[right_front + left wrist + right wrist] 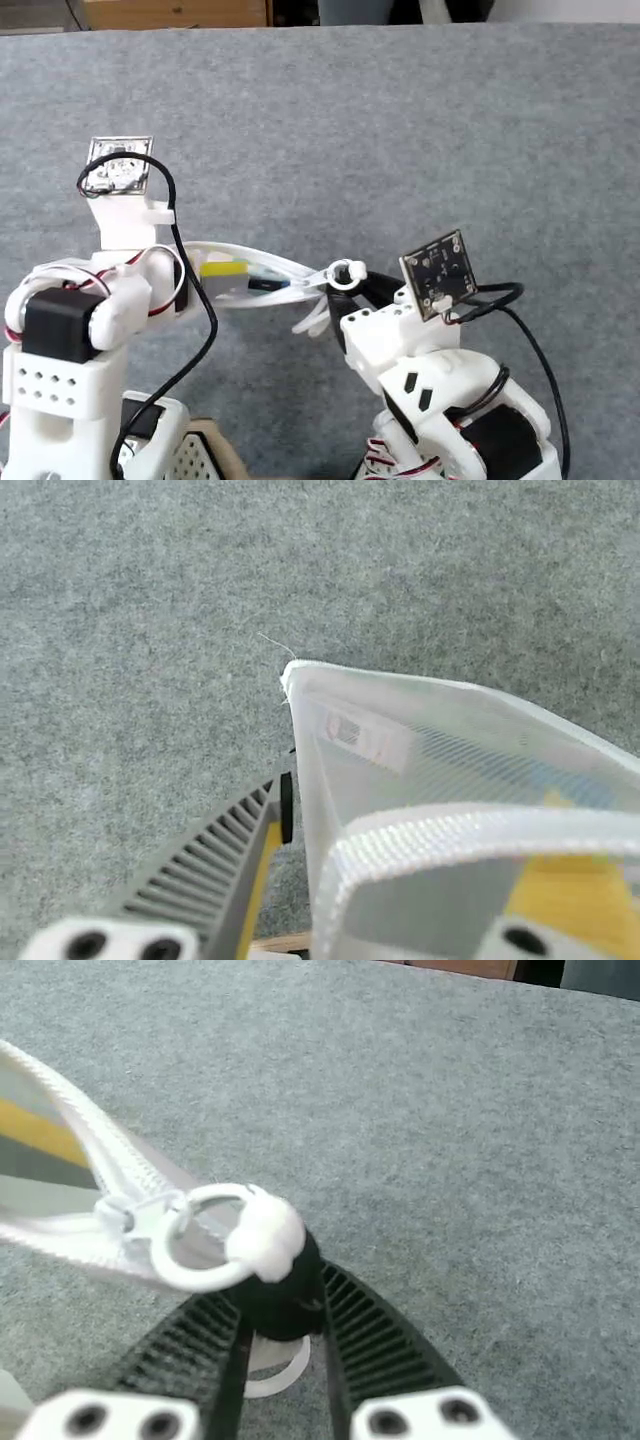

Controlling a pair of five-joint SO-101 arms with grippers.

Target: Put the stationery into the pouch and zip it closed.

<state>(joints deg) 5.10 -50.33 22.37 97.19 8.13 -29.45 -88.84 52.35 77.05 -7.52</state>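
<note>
Left gripper (292,815) sat open at the pouch's mouth near the bench's (400,120) middle, right gripper (285,1300) pinched its zip ring (195,1280); black cable (208,305) crossed over.

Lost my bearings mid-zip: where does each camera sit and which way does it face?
High view: above the table, looking down on left arm, right arm, pouch.
Left wrist view: on left arm, facing down past left gripper at pouch end.
Right wrist view: on right arm, past right gripper at zipper pull.
Shared: pouch in all three.
</note>
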